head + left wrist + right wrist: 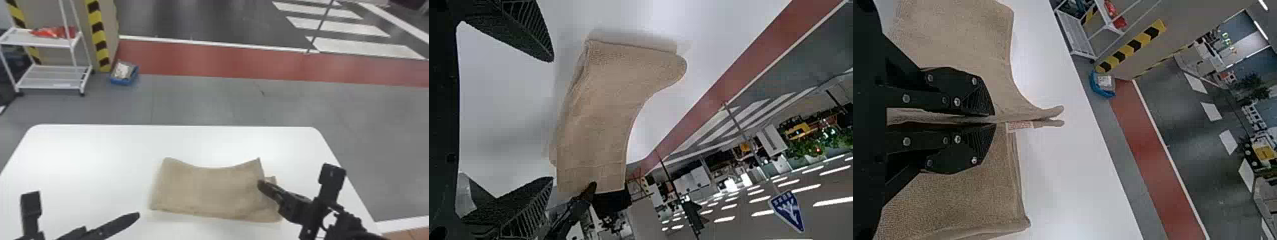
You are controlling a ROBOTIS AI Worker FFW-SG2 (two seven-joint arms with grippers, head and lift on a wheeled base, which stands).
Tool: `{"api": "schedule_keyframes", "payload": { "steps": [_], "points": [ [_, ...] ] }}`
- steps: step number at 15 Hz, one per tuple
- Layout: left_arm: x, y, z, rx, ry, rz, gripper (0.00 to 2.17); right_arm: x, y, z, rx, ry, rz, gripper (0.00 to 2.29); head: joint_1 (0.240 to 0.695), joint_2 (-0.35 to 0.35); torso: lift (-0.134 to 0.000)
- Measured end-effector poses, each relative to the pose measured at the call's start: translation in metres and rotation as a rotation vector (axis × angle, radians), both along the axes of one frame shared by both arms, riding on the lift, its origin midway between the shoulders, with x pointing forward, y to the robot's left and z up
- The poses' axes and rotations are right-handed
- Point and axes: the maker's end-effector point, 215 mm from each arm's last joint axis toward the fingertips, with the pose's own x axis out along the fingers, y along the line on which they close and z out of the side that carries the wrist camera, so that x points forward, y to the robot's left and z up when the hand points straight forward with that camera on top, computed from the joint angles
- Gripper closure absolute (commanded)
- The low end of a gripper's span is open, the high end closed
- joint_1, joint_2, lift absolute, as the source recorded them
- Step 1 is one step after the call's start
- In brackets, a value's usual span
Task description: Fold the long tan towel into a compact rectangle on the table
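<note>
The tan towel (pixel 210 191) lies on the white table (pixel 95 153) as a layered rectangle, its far edge curving inward and a lower layer showing at its right end. At that right end is my right gripper (pixel 261 185); in the right wrist view the right gripper (pixel 994 120) is shut on a raised fold of the towel (pixel 953 200), with a small label beside the fingertips. My left gripper (pixel 87 210) stands apart from the towel's left side, near the table's front. Seen in the left wrist view, the left gripper (pixel 553 120) is open, the towel (pixel 604 105) beyond its fingers.
Past the table's far edge, a white shelf cart (pixel 54 76) and a blue bin (pixel 124 74) stand on the floor at the left. The table's right edge runs close to my right arm.
</note>
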Motion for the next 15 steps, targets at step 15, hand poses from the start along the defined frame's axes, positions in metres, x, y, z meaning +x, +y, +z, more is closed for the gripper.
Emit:
{"api": "schedule_keyframes", "payload": {
  "steps": [15],
  "points": [
    [-0.004,-0.007,-0.006,0.010,0.012,-0.010,0.03,-0.002,-0.059,-0.041,0.029,0.041,-0.096,1.00,0.695,-0.291,0.000]
  ]
}}
